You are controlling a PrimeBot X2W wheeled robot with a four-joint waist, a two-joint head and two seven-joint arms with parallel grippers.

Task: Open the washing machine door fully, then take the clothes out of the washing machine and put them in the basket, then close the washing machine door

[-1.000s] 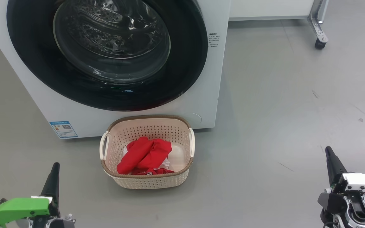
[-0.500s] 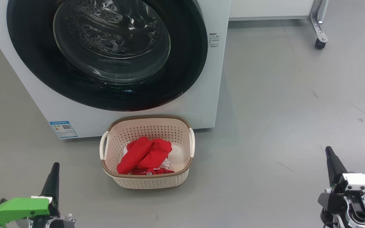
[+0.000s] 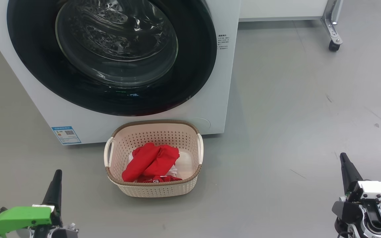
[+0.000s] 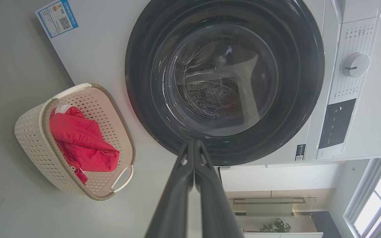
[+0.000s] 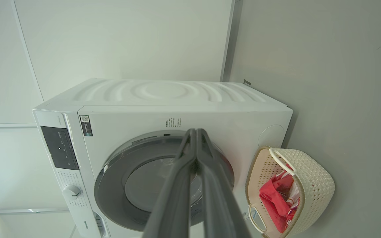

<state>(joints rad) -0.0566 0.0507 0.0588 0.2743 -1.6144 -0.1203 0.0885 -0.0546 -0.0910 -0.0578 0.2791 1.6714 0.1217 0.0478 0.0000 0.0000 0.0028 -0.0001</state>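
Door (image 3: 197, 66) looks shut, clothes (image 3: 150, 162) lie in the basket (image 3: 157, 190) — task seems finished; left gripper (image 3: 57, 173) and right gripper (image 3: 342, 156) jaws pressed together, empty.

Dark-fingered grippers, mismatched housings.
Left gripper (image 3: 57, 174): long tapering black fingers (image 3: 53, 193), bright green cover (image 3: 18, 216). Right gripper (image 3: 343, 158): same fingers, white angular shell (image 3: 380, 190) with small dark screws, black round metal-ringed socket (image 3: 374, 225) beneath.
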